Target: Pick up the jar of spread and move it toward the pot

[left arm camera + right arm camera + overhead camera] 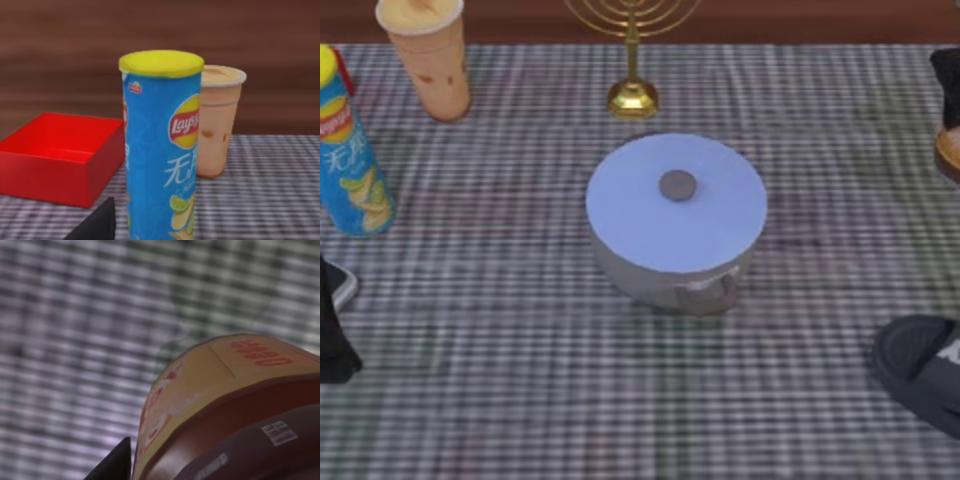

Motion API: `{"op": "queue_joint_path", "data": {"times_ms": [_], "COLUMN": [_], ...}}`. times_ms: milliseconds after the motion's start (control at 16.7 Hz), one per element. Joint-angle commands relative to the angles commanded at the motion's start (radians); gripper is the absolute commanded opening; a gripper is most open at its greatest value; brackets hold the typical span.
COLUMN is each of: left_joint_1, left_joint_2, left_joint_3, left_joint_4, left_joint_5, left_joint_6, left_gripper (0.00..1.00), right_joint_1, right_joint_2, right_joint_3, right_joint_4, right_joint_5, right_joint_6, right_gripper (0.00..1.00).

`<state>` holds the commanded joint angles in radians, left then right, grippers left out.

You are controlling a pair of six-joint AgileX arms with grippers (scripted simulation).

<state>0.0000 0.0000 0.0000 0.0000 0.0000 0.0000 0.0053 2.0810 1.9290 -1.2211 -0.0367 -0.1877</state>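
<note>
The pot, grey metal with a flat pale blue-lilac lid, a small grey knob and a handle facing the near edge, stands mid-table. At the table's far right edge, well right of the pot, my right gripper is shut on the jar of spread; only a sliver of it shows there. Close up, the jar shows its yellow-tan label and dark reddish-brown lid, with one black fingertip against its side and its shadow on the cloth beneath. My left gripper is parked open at the left edge.
A blue chips can with a yellow lid stands just beyond the left gripper. A tall orange cup and a gold candelabra stand at the back. A red open box sits behind the can. A dark object lies in the near right corner.
</note>
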Motion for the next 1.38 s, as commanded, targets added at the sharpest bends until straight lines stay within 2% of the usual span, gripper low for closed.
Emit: {"op": "queue_joint_path", "data": {"times_ms": [180, 360, 720, 840, 1200, 1380], "left_joint_1": [0.0, 0.0, 0.0, 0.0, 0.0, 0.0], "left_joint_2": [0.0, 0.0, 0.0, 0.0, 0.0, 0.0], "left_joint_3": [0.0, 0.0, 0.0, 0.0, 0.0, 0.0], "left_joint_4": [0.0, 0.0, 0.0, 0.0, 0.0, 0.0], "left_joint_5": [0.0, 0.0, 0.0, 0.0, 0.0, 0.0], "left_joint_6": [0.0, 0.0, 0.0, 0.0, 0.0, 0.0], "left_gripper": [1.0, 1.0, 1.0, 1.0, 1.0, 1.0], "right_joint_1": [-0.004, 0.046, 0.227, 0.275, 0.293, 0.295], "right_joint_2": [0.003, -0.005, -0.044, -0.057, -0.057, -0.038], "right_joint_3": [0.002, -0.04, -0.219, -0.268, -0.29, -0.328], "right_joint_4": [0.002, 0.034, 0.168, 0.204, 0.222, 0.281], "right_joint_5": [0.0, 0.016, 0.076, 0.091, 0.095, 0.097], "right_joint_6": [0.004, 0.073, 0.398, 0.467, 0.494, 0.492], "right_gripper": [0.0, 0.0, 0.0, 0.0, 0.0, 0.0]}}
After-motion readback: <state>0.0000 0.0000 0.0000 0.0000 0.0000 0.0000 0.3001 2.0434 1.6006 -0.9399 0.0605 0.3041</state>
